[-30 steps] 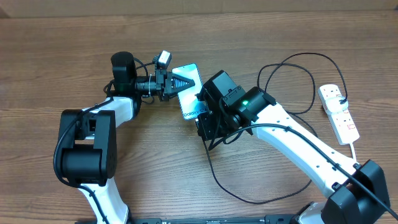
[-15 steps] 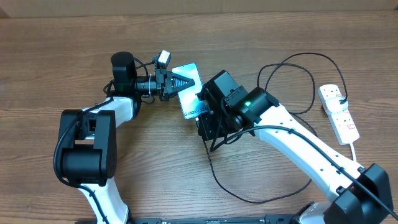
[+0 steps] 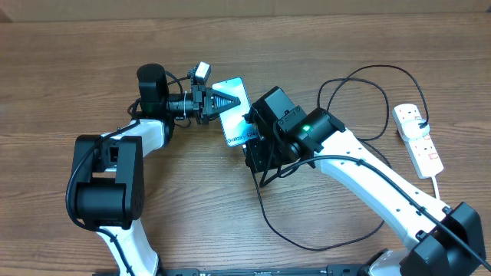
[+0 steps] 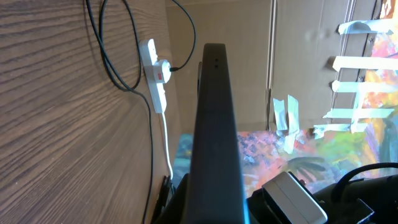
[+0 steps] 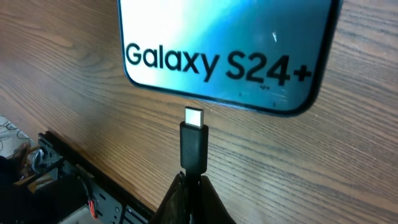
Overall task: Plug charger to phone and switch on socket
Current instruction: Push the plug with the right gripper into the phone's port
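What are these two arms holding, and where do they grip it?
Right gripper pinches the charger by its black plug body, behind the metal tip. Left gripper clamps the phone near its top end.

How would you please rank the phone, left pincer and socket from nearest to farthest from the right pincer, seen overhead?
1. The phone, just up-left of the right pincer.
2. The left pincer, at the phone's far end.
3. The socket, far right.

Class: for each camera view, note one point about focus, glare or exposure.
Overhead: even light, sharp, the phone glowing bright. Left wrist: background at right overexposed, the socket clear. Right wrist: phone lettering crisp, a pale glare band across its screen, charger tip sharp.
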Robot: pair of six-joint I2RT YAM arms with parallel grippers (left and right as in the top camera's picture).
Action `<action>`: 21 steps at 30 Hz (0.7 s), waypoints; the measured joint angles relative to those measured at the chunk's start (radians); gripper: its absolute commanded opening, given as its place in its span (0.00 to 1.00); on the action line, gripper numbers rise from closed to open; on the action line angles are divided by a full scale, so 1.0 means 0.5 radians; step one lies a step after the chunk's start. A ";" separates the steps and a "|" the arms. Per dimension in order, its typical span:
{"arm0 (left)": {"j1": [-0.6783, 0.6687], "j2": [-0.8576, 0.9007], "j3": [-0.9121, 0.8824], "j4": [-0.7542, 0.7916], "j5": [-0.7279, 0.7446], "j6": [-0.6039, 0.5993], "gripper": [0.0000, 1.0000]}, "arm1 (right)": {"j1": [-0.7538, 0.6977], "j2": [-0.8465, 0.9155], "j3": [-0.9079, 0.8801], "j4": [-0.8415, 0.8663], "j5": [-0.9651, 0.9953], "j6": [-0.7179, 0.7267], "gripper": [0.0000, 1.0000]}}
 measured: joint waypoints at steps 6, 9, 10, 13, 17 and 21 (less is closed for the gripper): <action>0.000 0.000 0.000 0.000 0.002 -0.037 0.04 | 0.000 -0.001 0.000 0.029 0.001 0.002 0.04; 0.000 0.000 0.000 0.000 0.002 -0.053 0.04 | 0.000 0.000 0.000 0.032 0.001 0.002 0.04; 0.000 0.000 0.000 0.000 0.002 -0.054 0.04 | 0.000 0.000 0.000 0.031 0.001 0.001 0.04; 0.000 0.000 0.000 0.000 0.002 -0.061 0.04 | 0.000 -0.001 0.000 0.031 0.011 0.005 0.04; 0.000 0.000 0.000 0.000 0.007 -0.069 0.04 | 0.000 -0.001 0.000 0.021 0.046 0.006 0.04; 0.000 0.000 0.000 0.000 0.008 -0.078 0.04 | 0.000 -0.001 0.000 0.023 0.051 0.006 0.04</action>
